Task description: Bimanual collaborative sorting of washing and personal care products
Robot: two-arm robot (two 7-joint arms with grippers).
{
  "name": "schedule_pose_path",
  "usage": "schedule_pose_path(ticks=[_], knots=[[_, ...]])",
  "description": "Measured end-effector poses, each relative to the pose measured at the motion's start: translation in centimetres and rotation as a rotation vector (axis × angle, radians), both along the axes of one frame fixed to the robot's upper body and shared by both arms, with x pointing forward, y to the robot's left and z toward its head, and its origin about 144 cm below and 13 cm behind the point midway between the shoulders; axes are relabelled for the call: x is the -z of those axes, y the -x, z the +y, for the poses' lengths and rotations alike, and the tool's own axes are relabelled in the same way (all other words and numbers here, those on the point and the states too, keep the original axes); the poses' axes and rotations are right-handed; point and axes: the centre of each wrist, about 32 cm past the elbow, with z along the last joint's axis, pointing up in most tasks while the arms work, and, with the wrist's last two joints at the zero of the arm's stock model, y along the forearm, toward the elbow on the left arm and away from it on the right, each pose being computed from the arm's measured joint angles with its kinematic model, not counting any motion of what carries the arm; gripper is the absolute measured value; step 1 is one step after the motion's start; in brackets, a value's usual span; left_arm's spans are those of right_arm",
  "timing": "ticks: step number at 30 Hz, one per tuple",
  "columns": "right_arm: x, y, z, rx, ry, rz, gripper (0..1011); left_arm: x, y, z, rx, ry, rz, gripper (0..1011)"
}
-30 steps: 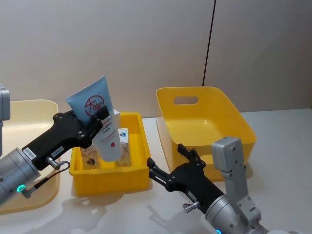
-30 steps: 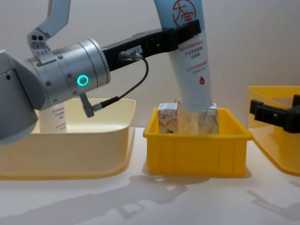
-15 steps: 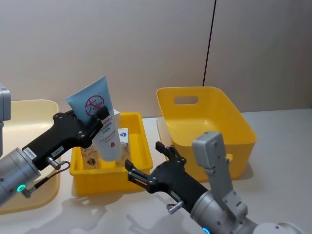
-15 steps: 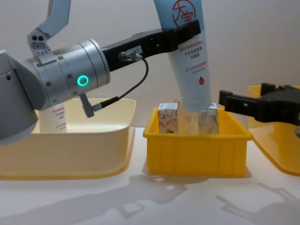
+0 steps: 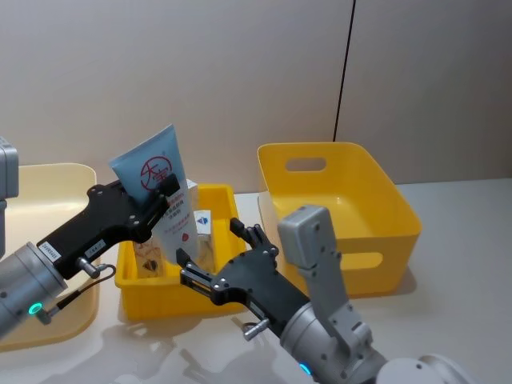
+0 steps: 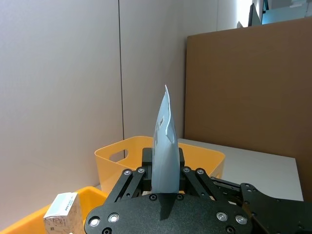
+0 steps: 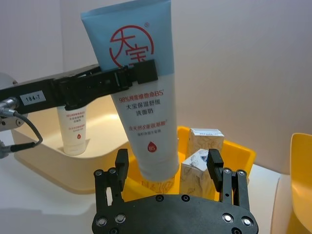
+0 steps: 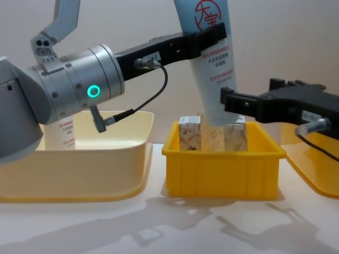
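Sorting in mid-course. The left gripper (image 8: 210, 36) is clamped across the upper body of a squeeze tube (image 8: 217, 79), which hangs tilted with its lower end just above the small yellow bin (image 8: 222, 172) at the middle of the table (image 8: 159, 222). The right gripper (image 5: 210, 244) has its jaws wide apart and is level with that lower end. In the right wrist view the tube's cap end lies between its two fingers (image 7: 213, 163), but whether they touch it cannot be told. Several cartons (image 8: 190, 135) stand upright in the small bin, unsorted. Toward the table's left edge, a second tube (image 8: 62, 135) stands in the cream bin (image 8: 79, 174), probably already sorted. Toward the right edge, the large yellow bin (image 5: 404, 212) shows no product inside. Judged remaining: placing the held tube, then moving every carton.
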Motion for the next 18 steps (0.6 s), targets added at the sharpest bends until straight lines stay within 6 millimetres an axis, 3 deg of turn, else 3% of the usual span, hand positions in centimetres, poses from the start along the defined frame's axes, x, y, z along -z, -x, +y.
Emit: schedule_pose_path(ticks=[18], knots=[[-0.4, -1.6, 2.5, 0.013, 0.019, -0.029, 1001, 0.0, 0.0, 0.0, 0.0, 0.0, -0.001, 248]])
